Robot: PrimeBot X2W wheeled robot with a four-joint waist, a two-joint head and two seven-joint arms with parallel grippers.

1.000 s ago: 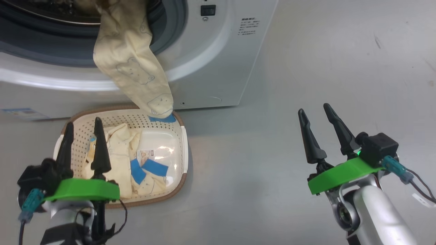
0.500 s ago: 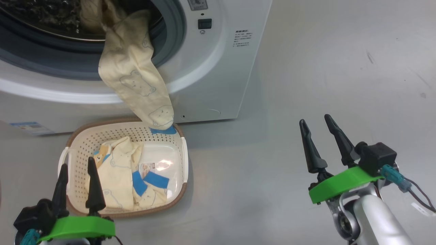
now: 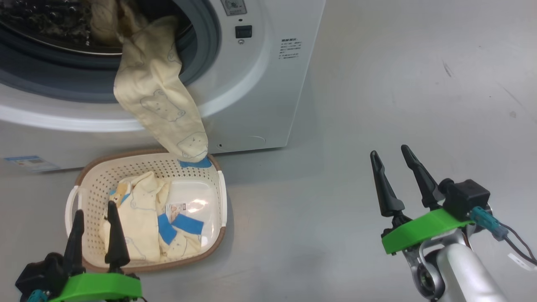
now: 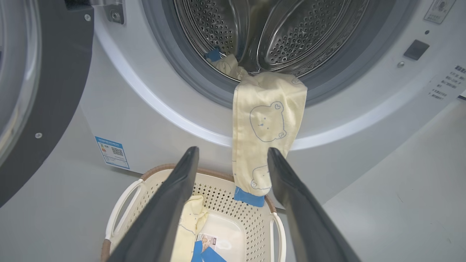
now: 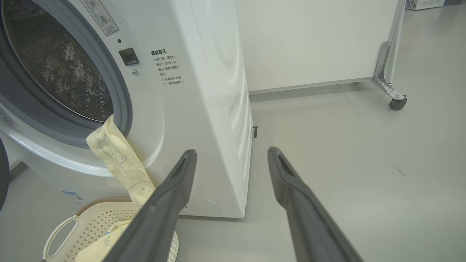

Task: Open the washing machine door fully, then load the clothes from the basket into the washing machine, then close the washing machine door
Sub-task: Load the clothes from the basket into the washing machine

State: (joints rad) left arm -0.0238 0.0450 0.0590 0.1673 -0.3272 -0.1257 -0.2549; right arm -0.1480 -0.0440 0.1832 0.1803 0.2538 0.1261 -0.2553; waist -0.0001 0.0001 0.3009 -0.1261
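Laundry half loaded: the washing machine point(image 3: 260, 92) stands on the grey floor point(image 3: 377, 105) with its door point(image 4: 54, 94) swung open to the left. One cream-yellow garment point(image 3: 161, 105) drapes out of the grey-rimmed mouth, its blue cuff hanging down to the far rim of the basket point(image 3: 90, 184); whether it touches, I cannot tell. The garment's upper end lies inside the steel drum point(image 4: 298, 32), beside another crumpled piece point(image 4: 227, 65). The rest of the clothes point(image 3: 138, 218) lie heaped in the left half of the basket, which sits on the floor just in front of the machine, a label sticker point(image 3: 176, 208) showing on its bare bottom. From my remote station I see the left jaws spread wide and empty, their dark fingers point(image 3: 114, 239) hovering at the basket's near rim and pointing towards the machine. The right jaws are just as wide apart and hold nothing, poised over bare floor well to the right of the basket
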